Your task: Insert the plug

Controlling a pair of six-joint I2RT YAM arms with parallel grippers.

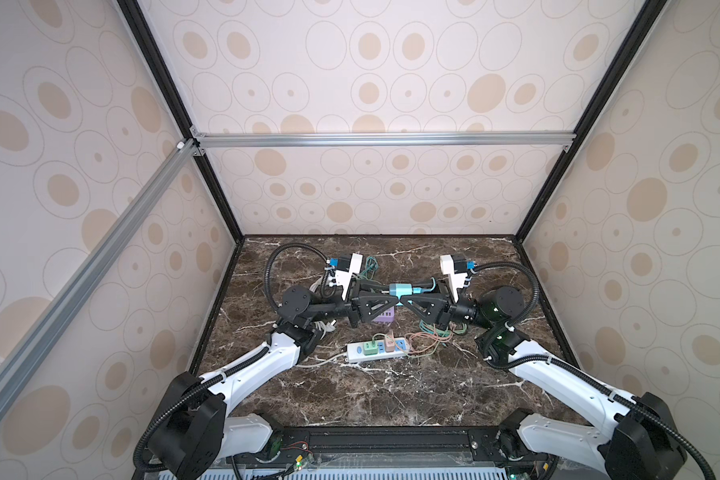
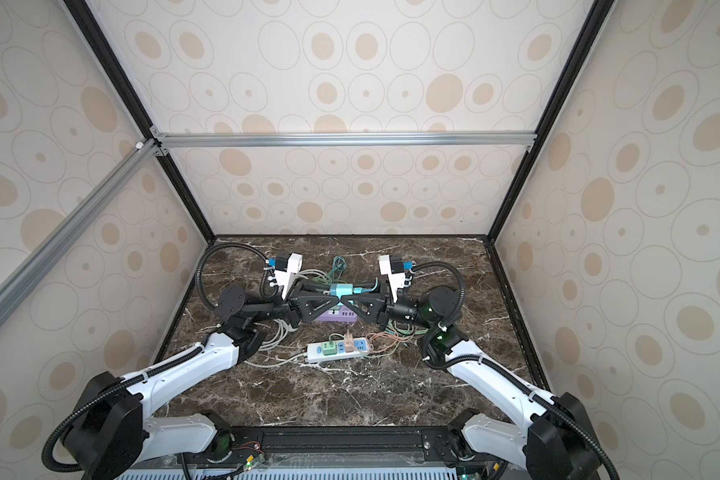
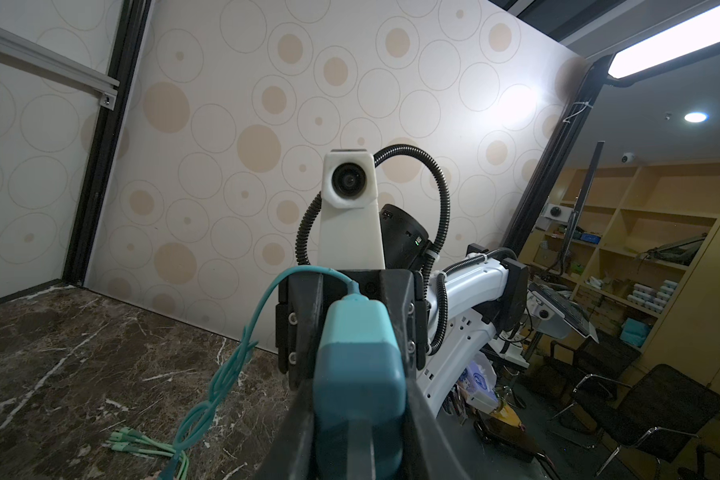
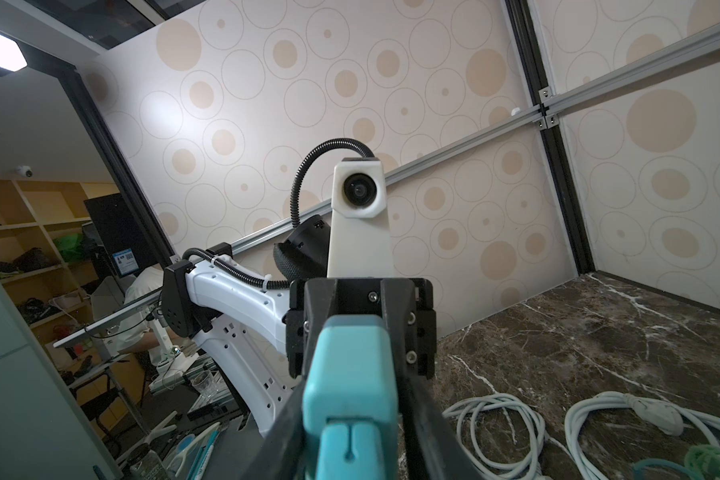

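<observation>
The teal plug [image 1: 400, 288] hangs in the air above the middle of the marble table [image 1: 391, 399], caught between the two arms, which reach in from either side and meet tip to tip in both top views. The left gripper [image 1: 393, 295] is drawn in narrow and pinches the plug: in the left wrist view its black fingers [image 3: 422, 419] press flat against both sides of the teal body. The right gripper [image 1: 409, 295] faces it head-on, still closing and a little wider. In the right wrist view its fingers [image 4: 416, 407] are closing on the plug's flanks, so both claws are at the same plug. A teal cable [image 3: 225, 374] leaves the end of the plug that points towards the right gripper, arcs out to one side and drops in loose twists to the table. Directly beneath the meeting grippers lies a purple power strip [image 1: 385, 318], partly hidden by the fingers, and the plug is raised clear of it. Nearer the arms' bases a white power strip [image 1: 377, 351] lies flat, well apart from the plug. A green adapter [image 1: 368, 347] and a pink adapter [image 1: 389, 343] sit side by side in its sockets. Thin pink and green cords [image 1: 429, 338] tangle just beside its right end, and white cable coils [image 4: 495, 415] lie on the marble on the left arm's side
</observation>
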